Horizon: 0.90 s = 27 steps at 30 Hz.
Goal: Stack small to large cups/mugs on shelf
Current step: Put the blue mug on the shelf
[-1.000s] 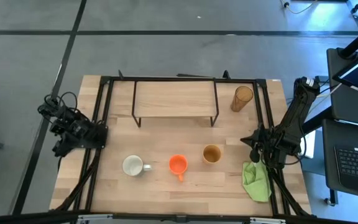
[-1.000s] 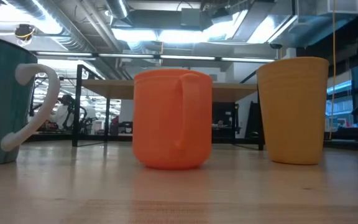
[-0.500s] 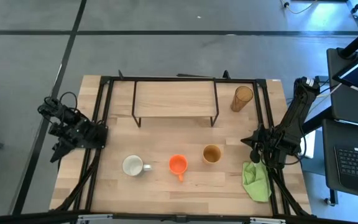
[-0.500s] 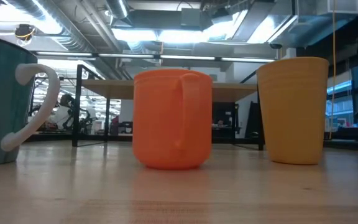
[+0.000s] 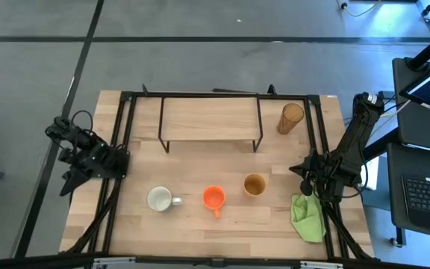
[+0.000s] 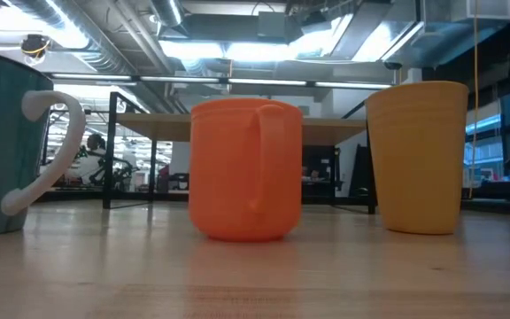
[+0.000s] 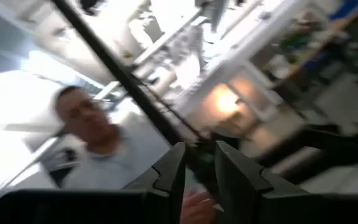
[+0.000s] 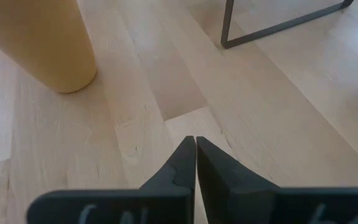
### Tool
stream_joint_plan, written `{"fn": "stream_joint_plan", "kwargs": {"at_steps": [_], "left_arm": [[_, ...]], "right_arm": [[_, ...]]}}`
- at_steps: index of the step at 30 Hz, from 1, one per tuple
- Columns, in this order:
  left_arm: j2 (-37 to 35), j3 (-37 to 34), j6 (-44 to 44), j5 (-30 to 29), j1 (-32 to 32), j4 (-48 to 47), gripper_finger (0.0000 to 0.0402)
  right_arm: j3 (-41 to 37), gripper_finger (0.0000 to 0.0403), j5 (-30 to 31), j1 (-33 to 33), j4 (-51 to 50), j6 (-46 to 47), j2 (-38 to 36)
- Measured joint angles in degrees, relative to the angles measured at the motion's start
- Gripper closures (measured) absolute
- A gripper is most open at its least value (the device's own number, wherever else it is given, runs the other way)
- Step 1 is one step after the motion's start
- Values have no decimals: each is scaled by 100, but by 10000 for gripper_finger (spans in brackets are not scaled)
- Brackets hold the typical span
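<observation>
Right gripper (image 8: 195,163), fingers pressed together and empty, hangs low over the bare tabletop (image 5: 192,220) near the tan cup (image 5: 254,184), with a green cloth (image 5: 309,217) just in front of it. Left gripper (image 7: 196,180), fingers parted by a narrow gap and holding nothing, sits off the table's left edge, aimed up into the room where a person shows, blurred.

Three vessels stand upright in a row at the front: white mug (image 5: 159,199), orange mug (image 5: 213,197), then the tan cup. The amber tumbler (image 5: 290,117) stands apart, just beside the right end of the shelf (image 5: 209,118), whose board carries nothing.

The mugs look rigid and probably fairly light; their smooth, possibly slippery walls favour a pinch across the rim, one finger inside, opposite the handle. The handleless tan cup tapers, so a rim or upper-wall grip seems safest. The tumbler, tall and narrow, may tip easily; its material is hard to judge from here, so a hold around mid-height appears wise.
</observation>
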Motion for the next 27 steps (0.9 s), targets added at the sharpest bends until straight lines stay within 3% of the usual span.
{"fn": "stream_joint_plan", "kwargs": {"at_steps": [10,13,20,23,27], "left_arm": [[0,0,-53,-483,0,-6,319],[-1,-1,-139,-1346,6,-212,319],[0,0,602,-3656,11,-398,319],[0,0,796,-4017,10,-400,319],[0,-1,729,-3913,10,-397,319]], "right_arm": [[0,386,0,-2,0,0,0],[0,386,0,-2,-1,0,0],[0,386,0,-2,0,0,0],[0,386,0,-2,0,0,0],[0,386,0,-2,0,0,-2]]}}
